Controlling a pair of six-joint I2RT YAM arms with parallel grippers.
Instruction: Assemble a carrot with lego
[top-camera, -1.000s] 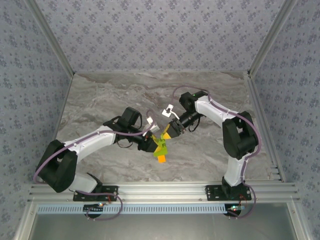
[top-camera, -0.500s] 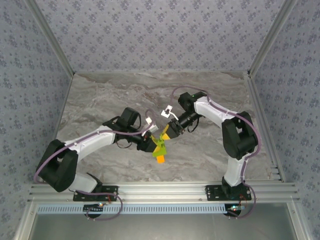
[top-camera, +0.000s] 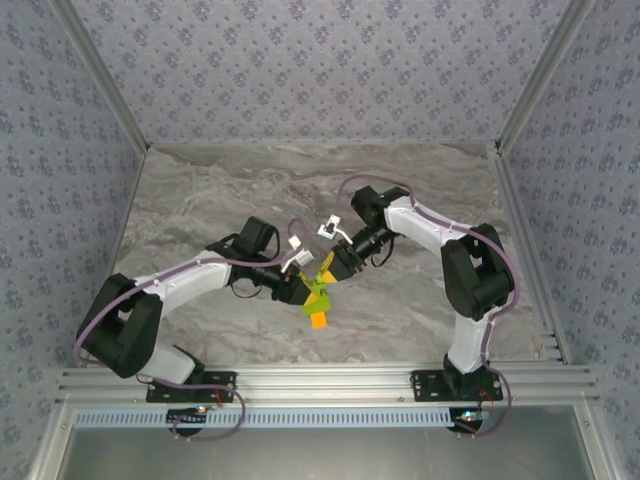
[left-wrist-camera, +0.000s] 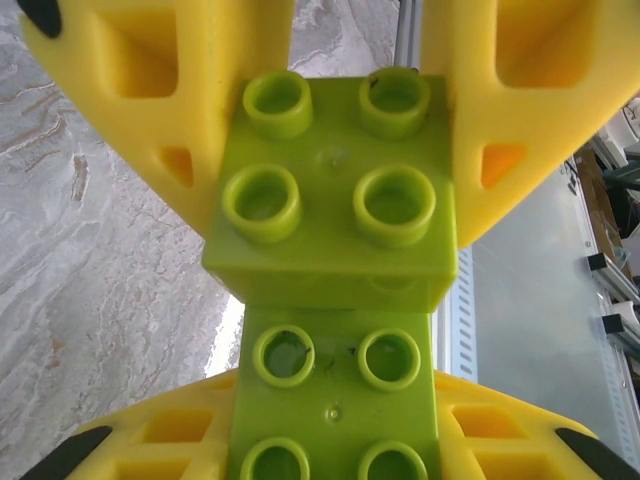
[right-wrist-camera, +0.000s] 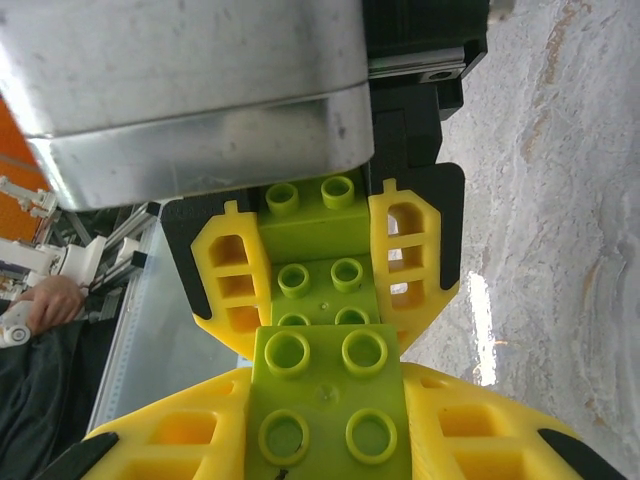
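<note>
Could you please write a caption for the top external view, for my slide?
Both shut, the left gripper and the right gripper hold the lego carrot between them over the marble table.

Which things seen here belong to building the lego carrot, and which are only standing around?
Job: carrot build of lime-green bricks and an orange brick; left gripper and right gripper, both shut on it.
Not the job: marble table; patterned walls; metal rail.
</note>
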